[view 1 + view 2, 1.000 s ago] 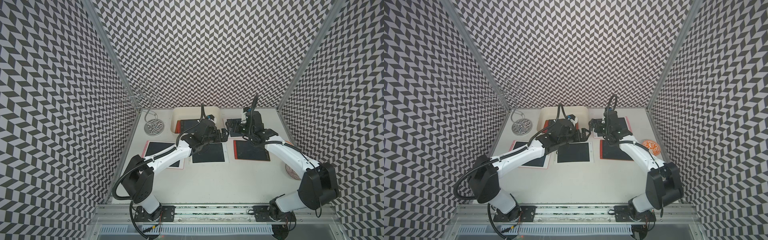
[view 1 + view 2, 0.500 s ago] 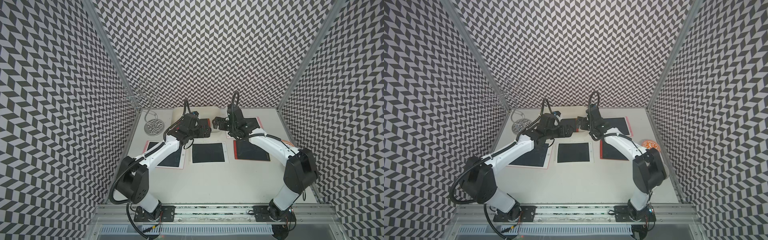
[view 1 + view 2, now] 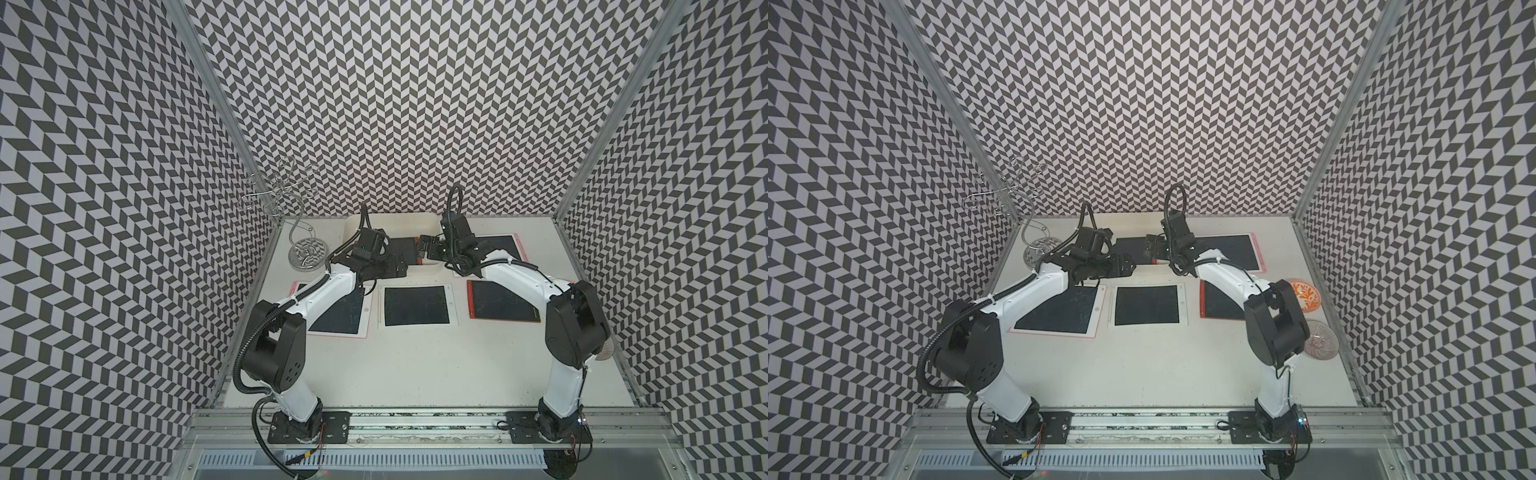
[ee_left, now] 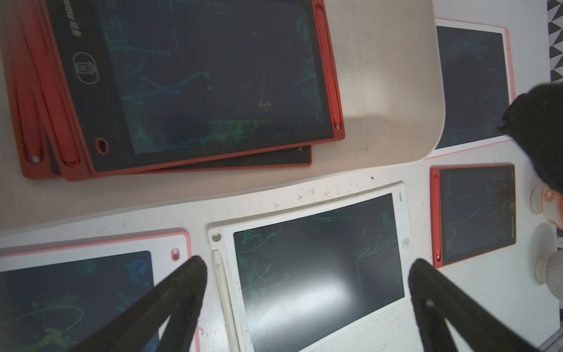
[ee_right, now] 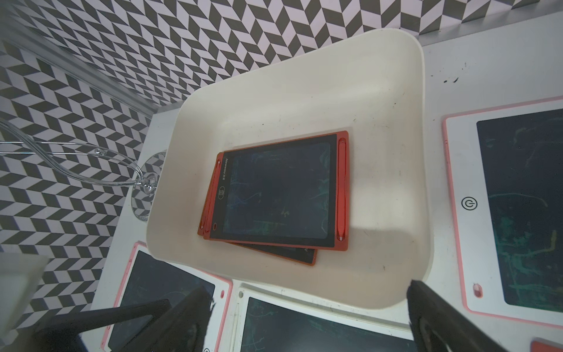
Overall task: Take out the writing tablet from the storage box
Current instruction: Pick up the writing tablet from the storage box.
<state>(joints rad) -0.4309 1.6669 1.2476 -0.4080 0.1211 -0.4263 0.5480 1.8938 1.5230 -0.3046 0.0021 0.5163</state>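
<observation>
Four tablets lie flat on the scuffed off-white tabletop [image 3: 415, 365]: a pink-edged tablet [image 3: 345, 311] toward the left edge, a white tablet [image 3: 417, 305] in the middle, a red tablet [image 3: 498, 303] to its right, and a second pink-edged tablet [image 3: 503, 245] behind that one. Black-and-white chevron walls [image 3: 395, 104] close in three sides. A wire stand [image 3: 305, 253] occupies the far left corner. In a top view an orange bowl [image 3: 1306, 301] and a glass bowl [image 3: 1323, 340] sit by the right edge.

The storage box [image 5: 304, 76] rests against the far edge, left of centre. The writing tablet [image 5: 277, 195], red-framed with a dark screen, lies inside the box on top of other red ones, slightly askew.

The left gripper [image 4: 307, 263] hangs over the box's near rim, its fingers [image 4: 182, 289] spread wide, empty and touching nothing. The right gripper [image 5: 309, 288] hangs at the box's near right corner, its fingers [image 5: 432, 311] likewise fully apart, grasping nothing.
</observation>
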